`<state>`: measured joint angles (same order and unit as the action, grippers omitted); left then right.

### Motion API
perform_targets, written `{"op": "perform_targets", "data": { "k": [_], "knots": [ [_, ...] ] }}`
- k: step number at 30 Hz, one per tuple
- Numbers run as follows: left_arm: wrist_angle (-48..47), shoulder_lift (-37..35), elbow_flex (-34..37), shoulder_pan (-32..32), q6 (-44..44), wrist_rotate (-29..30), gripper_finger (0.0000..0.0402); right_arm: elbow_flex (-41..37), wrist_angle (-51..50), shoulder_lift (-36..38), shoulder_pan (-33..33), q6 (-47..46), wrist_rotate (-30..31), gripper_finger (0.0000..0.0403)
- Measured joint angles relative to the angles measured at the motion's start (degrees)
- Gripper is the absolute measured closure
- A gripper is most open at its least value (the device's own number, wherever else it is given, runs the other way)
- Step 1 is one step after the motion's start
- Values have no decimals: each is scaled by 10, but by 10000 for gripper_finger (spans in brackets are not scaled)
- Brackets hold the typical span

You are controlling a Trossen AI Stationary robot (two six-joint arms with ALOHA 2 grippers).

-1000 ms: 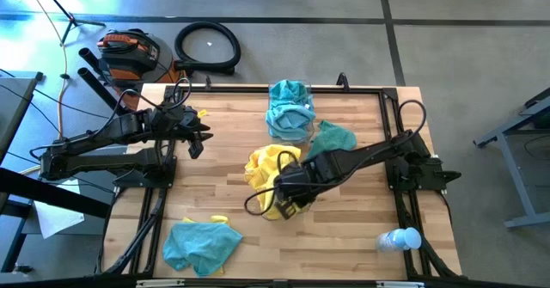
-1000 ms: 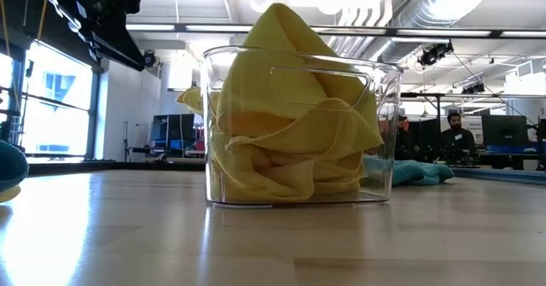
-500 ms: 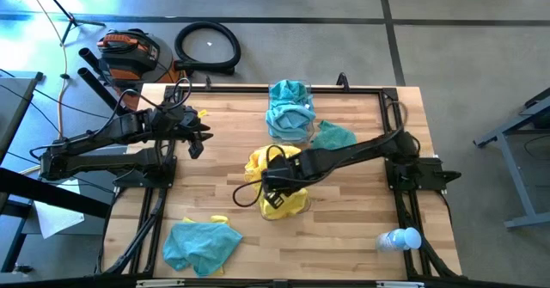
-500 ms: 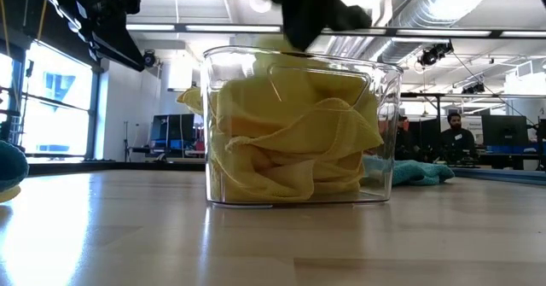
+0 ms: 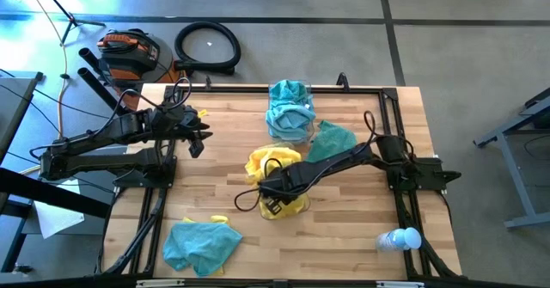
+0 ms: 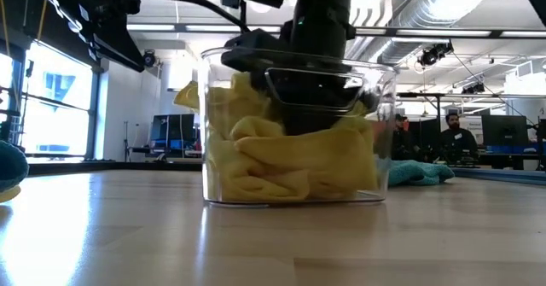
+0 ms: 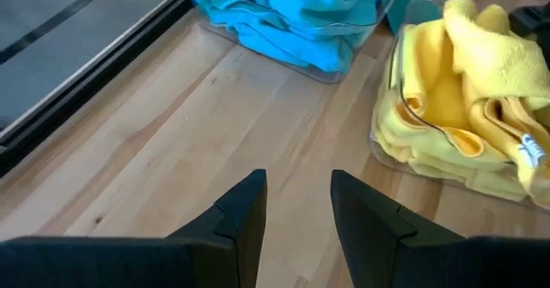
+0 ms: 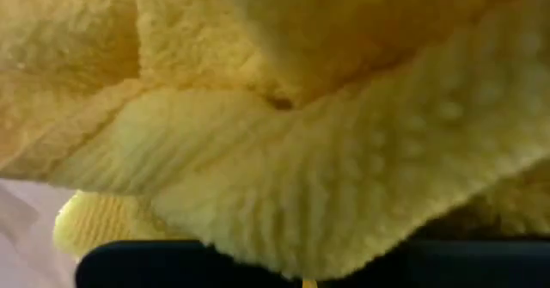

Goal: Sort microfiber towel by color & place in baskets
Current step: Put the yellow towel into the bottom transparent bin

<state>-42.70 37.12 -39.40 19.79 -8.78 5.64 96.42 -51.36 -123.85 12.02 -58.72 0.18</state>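
Down inside the clear yellow-towel basket (image 6: 299, 132), the right gripper (image 6: 311, 107) sits with jaws pressed together, yellow towels (image 6: 281, 162) bunched right under and around them. Left gripper (image 5: 196, 133) hangs spread and empty, well off from the loose teal towel (image 5: 199, 243).

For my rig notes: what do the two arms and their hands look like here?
Both arms are dark, jointed links with loose black cables looping alongside. The left hand ends in two flat, dark, wedge-shaped fingers. The right hand is a bulky black block; no markings are readable.
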Motion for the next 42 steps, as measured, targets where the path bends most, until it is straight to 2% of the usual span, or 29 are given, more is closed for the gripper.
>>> {"op": "perform_targets", "data": {
  "k": [6,14,23,33,38,42],
  "knots": [
    [0,0,0,0,0,0,282,-1,16,0,-1,-100,56,403],
    [0,0,0,0,0,0,282,-1,8,-1,7,-211,61,403],
    [0,0,0,0,0,0,282,-1,-1,-1,51,-316,68,403],
    [0,0,0,0,0,0,282,-1,-7,-2,92,-469,143,403],
    [0,0,0,0,0,-1,282,-1,-16,-2,94,-459,156,403],
    [0,0,0,0,0,-1,282,-1,-19,-2,91,-407,146,403]
  ]
}}
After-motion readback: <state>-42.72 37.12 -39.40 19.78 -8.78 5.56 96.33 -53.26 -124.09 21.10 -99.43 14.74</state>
